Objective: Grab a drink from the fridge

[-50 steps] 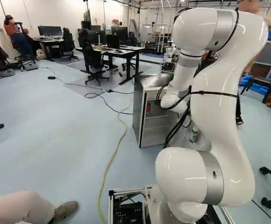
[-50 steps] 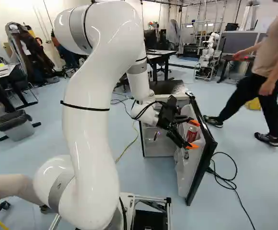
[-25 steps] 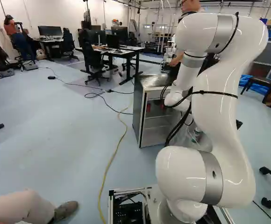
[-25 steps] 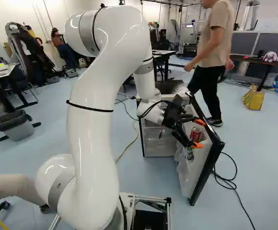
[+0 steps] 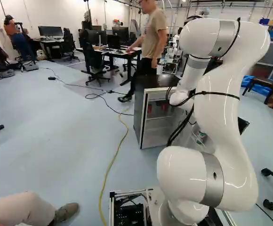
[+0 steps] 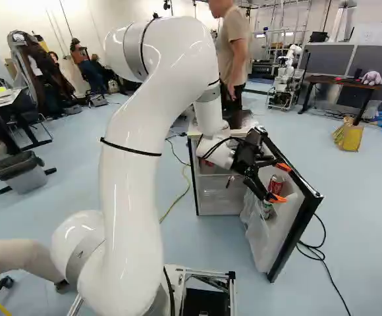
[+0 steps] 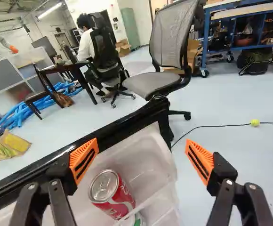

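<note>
Base view, left: reaching with white arm (image 5: 216, 117) beside fridge (image 5: 140, 113).

Base view, right: angling black gripper (image 6: 280, 183) over inner side of open fridge door (image 6: 296, 236), bringing fingertips near red can (image 6: 276, 184).

Wrist view: holding jaws wide apart, sighting red can in pale door bin (image 7: 150, 157) between fingers, nearer to one, apart from both pads (image 7: 84, 160); also sighting green-and-white can (image 7: 137, 220) just beside red can.

No legible text, labels, numbers or signs.
</note>
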